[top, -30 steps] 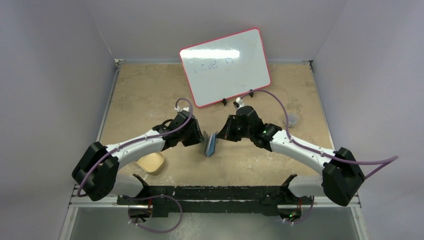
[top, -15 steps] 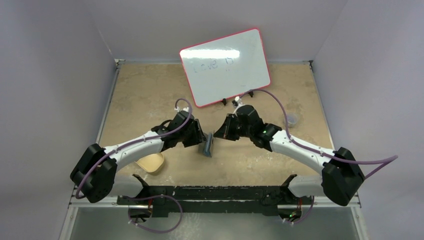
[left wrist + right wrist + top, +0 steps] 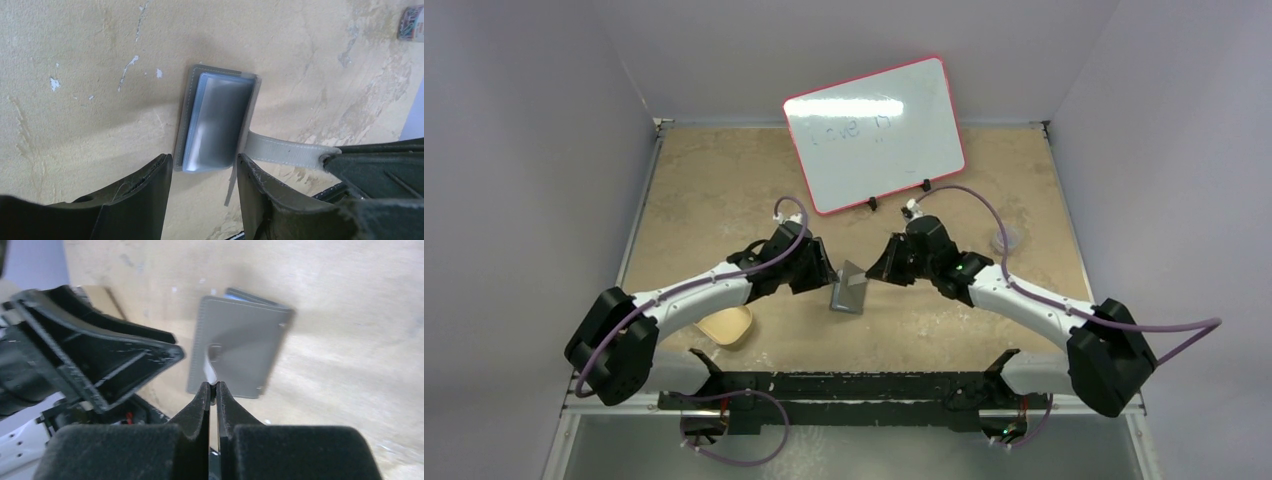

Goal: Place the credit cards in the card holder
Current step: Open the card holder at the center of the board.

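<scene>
Counting 1 card holder [image 3: 848,293] (1 whiteboard [image 3: 874,135])

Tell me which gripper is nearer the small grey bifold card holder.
Right. The right gripper is shut on the closing tab of the small grey bifold card holder, so it touches it; the left gripper is open, fingers flanking the holder's end, not gripping.

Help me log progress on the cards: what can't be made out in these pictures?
Cards inside the card holder: left wrist view, pocket blurred and shiny.
Loose credit cards: in no view.
Whiteboard writing: top view, too faint.
Beige tray: top view, partly under the left arm.
Colourful item: left wrist view, cut by the edge.
</scene>
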`<state>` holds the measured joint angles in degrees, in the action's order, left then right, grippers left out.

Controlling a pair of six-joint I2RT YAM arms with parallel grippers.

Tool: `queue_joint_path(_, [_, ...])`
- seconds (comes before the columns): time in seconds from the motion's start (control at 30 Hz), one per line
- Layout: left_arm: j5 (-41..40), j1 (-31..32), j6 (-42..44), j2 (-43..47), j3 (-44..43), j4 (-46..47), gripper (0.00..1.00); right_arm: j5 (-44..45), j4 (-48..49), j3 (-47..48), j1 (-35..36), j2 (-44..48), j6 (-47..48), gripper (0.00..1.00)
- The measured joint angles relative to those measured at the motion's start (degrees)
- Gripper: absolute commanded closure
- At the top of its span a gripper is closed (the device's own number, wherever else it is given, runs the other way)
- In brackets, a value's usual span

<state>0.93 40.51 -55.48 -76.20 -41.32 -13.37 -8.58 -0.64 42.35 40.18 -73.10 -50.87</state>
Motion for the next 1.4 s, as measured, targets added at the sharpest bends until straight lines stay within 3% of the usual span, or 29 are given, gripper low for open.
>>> queue_joint_path(0.33, [-0.11, 0.0, 0.0, -0.7, 0.0, -0.42, 0.5, 4.48, -5.33, -7.13, -3.89, 1.29, 1.75, 0.98])
queue_joint_path(0.87, [5.75, 0.0, -0.48, -3.5, 3.17, 9.11, 0.47, 6.16, -7.23, -7.74, -4.24, 4.87, 2.51, 0.99])
queue_joint_path(1.4, [4.94, 0.0, 0.59, -4.59, 3.56, 11.13, 0.44, 7.45, -8.92, -8.2, -4.24, 4.87, 2.45, 0.99])
